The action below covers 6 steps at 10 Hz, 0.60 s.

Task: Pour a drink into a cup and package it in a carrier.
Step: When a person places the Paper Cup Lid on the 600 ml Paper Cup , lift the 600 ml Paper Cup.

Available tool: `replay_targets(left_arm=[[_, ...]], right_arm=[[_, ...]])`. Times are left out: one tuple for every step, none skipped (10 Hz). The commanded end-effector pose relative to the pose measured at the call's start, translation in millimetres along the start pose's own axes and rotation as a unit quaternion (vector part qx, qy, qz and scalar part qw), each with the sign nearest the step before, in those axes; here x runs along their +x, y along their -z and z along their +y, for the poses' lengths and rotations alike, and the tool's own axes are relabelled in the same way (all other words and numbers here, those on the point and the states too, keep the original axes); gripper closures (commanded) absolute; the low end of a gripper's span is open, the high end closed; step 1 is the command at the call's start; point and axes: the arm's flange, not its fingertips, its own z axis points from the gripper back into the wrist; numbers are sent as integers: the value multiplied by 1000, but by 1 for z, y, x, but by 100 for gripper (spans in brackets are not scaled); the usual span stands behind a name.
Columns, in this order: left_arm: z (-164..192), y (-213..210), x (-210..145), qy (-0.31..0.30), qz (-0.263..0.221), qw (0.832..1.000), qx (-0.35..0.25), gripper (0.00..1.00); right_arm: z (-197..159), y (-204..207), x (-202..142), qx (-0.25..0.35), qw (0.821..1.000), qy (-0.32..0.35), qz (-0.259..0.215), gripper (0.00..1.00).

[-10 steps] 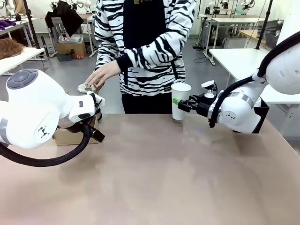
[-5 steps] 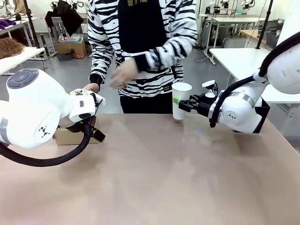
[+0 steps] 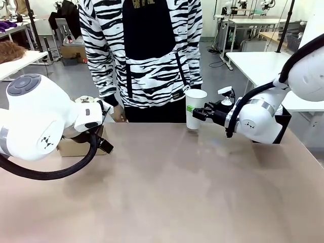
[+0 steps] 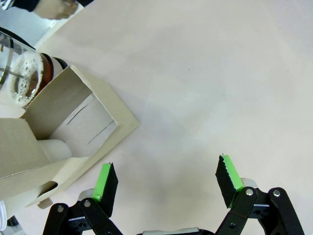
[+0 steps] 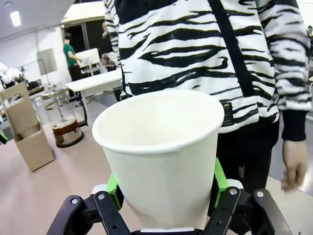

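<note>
My right gripper (image 3: 194,112) is shut on the cup (image 3: 195,104), a white paper cup with no lid, held upright just above the table's far edge. From the right wrist, the cup (image 5: 161,152) looks empty between the green pads of my right gripper (image 5: 166,188). My left gripper (image 4: 166,176) hangs open over bare table beside the brown cardboard carrier (image 4: 73,129). The press pot (image 4: 24,78) with the dark, foamy drink stands just behind the carrier. Farther off in the right wrist view stand the carrier (image 5: 27,132) and the press pot (image 5: 63,122).
A person in a striped top stands at the far edge, one hand (image 3: 119,116) low by the table and the other (image 5: 293,164) hanging beside the cup. A black box (image 3: 284,120) sits behind my right arm. My bulky left arm (image 3: 40,121) hides most of the carrier (image 3: 71,148).
The person has pulled both hands back from the left side of the table and now stands upright with arms down. Both arms and the cup have stayed put.
</note>
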Motion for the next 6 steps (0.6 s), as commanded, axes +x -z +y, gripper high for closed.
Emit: replay_targets(left_arm=[[0,0,0,0,-1,1000,-1,0],[0,0,0,0,-1,1000,-1,0],[0,0,0,0,-1,1000,-1,0],[0,0,0,0,-1,1000,-1,0],[0,0,0,0,-1,1000,-1,0],[0,0,0,0,-1,1000,-1,0]], right_arm=[[0,2,1,1,1000,-3,2,20],[0,2,1,1,1000,-3,2,20],[0,2,1,1,1000,-3,2,20],[0,2,1,1,1000,-3,2,20],[0,2,1,1,1000,-3,2,20],[0,2,1,1,1000,-3,2,20]])
